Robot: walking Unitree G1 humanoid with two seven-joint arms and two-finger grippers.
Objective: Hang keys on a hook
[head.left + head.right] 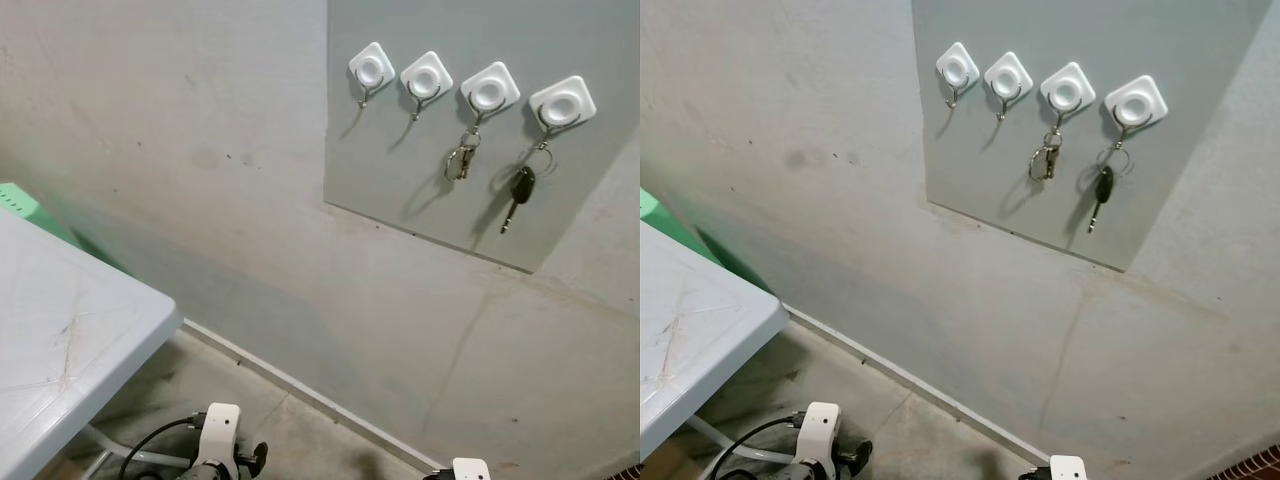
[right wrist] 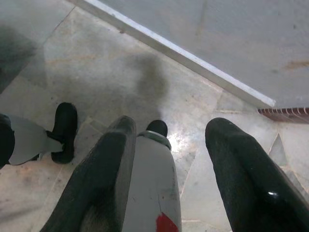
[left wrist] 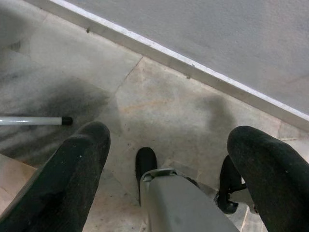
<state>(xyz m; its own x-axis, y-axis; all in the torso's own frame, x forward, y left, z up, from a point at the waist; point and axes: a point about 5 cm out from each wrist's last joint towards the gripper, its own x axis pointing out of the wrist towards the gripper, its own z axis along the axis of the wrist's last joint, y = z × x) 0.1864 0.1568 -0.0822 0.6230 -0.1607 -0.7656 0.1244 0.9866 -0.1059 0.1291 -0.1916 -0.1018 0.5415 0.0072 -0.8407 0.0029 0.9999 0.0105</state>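
Observation:
A grey panel (image 1: 400, 190) on the wall carries a row of white square hooks. The first hook (image 1: 371, 70) and the second hook (image 1: 426, 77) are bare. A silver key bunch (image 1: 461, 158) hangs from the third hook (image 1: 489, 90). A black-headed key (image 1: 520, 190) on a ring hangs from the fourth hook (image 1: 562, 103). Both arms hang low, well below the panel. My left gripper (image 3: 169, 140) is open over the floor with nothing between its fingers. My right gripper (image 2: 171, 128) is also open and empty.
A white table (image 1: 60, 340) stands at my left, with a green object (image 1: 20, 200) behind it and a table leg (image 3: 34, 121) on the floor. A pale skirting strip (image 1: 300, 390) runs along the wall's foot. My own silver legs and black feet show between the fingers.

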